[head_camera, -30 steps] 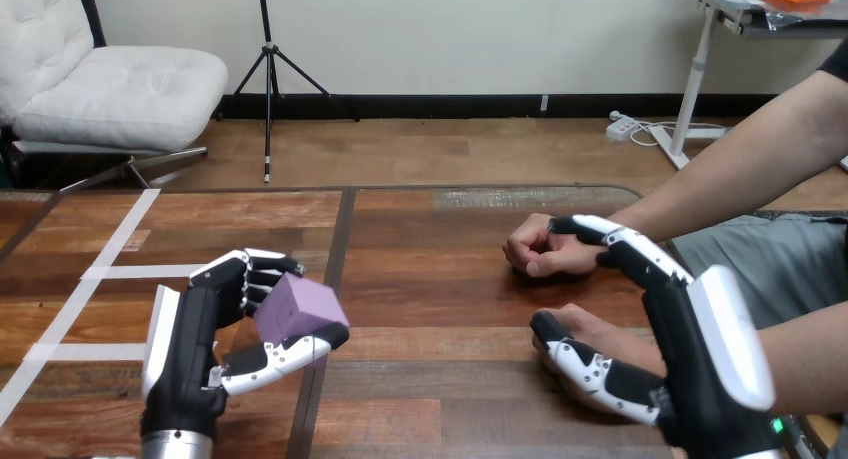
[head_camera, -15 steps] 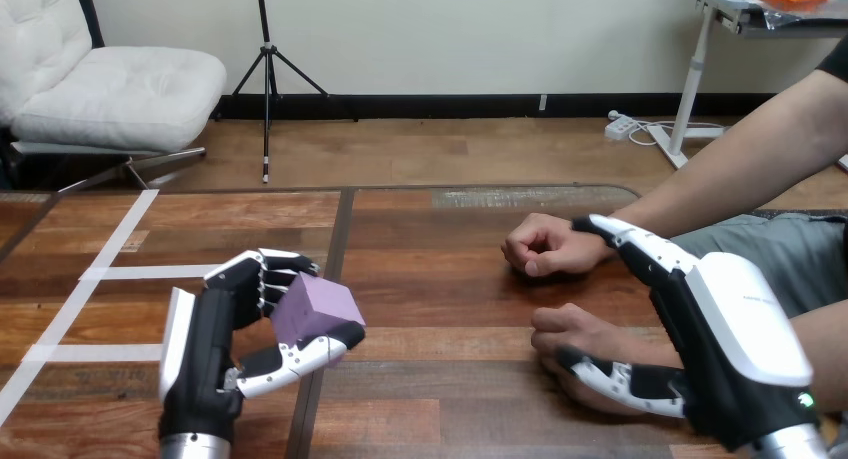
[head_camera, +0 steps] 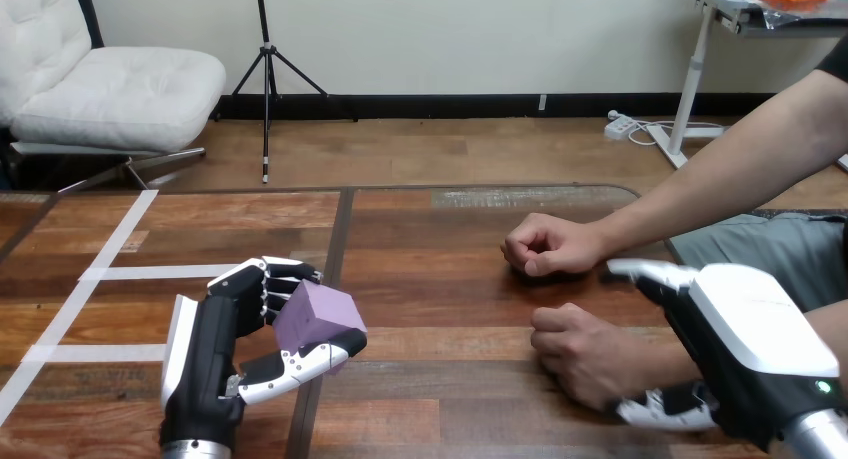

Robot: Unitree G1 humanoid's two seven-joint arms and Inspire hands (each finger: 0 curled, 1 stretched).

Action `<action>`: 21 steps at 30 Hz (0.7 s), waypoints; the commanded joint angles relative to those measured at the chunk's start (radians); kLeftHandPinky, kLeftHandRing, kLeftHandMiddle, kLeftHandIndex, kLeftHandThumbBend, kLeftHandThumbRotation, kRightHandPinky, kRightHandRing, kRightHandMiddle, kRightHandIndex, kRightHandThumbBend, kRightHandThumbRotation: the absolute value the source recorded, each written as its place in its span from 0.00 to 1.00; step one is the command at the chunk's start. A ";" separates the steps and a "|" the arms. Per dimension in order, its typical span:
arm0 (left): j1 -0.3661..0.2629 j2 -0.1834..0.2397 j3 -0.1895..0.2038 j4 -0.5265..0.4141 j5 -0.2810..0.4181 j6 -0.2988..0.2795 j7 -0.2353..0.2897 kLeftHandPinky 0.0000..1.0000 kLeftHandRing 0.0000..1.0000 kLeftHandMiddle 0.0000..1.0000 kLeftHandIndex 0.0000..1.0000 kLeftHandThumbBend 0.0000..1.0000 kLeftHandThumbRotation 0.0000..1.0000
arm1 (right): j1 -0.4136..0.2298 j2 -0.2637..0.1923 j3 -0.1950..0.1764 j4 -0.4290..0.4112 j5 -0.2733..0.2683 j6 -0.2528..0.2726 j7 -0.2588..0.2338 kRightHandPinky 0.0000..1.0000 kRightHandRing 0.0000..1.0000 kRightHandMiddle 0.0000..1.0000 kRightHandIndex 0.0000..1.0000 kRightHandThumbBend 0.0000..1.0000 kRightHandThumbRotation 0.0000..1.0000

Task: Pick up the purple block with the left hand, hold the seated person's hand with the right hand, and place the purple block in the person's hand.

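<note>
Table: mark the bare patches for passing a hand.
Bare: the middle of the table between the purple block in the left hand and the person's farther hand; also the far boards beyond the white tape. Crowded: the right, where the right hand is beside the person's nearer hand.

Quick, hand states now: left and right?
Left hand: shut on the purple block.
Right hand: open, straddling the person's wrist, not closed on it.
</note>
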 commanded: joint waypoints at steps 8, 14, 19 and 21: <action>-0.038 -0.003 0.029 -0.038 -0.001 -0.030 -0.001 0.32 0.39 0.45 0.46 0.73 0.00 | -0.118 -0.088 0.007 -0.036 -0.072 0.091 0.112 0.78 0.80 0.81 0.79 0.84 0.02; -0.039 -0.007 0.034 -0.031 -0.010 -0.041 -0.010 0.32 0.39 0.45 0.46 0.73 0.00 | -0.140 -0.111 0.024 -0.025 -0.113 0.118 0.151 0.76 0.79 0.80 0.78 0.86 0.03; -0.037 -0.009 0.037 -0.029 -0.018 -0.043 -0.018 0.32 0.39 0.46 0.46 0.73 0.00 | -0.159 -0.118 0.035 -0.014 -0.129 0.144 0.186 0.75 0.78 0.79 0.78 0.88 0.04; -0.037 -0.010 0.038 -0.029 -0.021 -0.044 -0.022 0.32 0.39 0.46 0.46 0.73 0.00 | -0.169 -0.124 0.043 -0.010 -0.141 0.158 0.204 0.75 0.78 0.79 0.78 0.88 0.04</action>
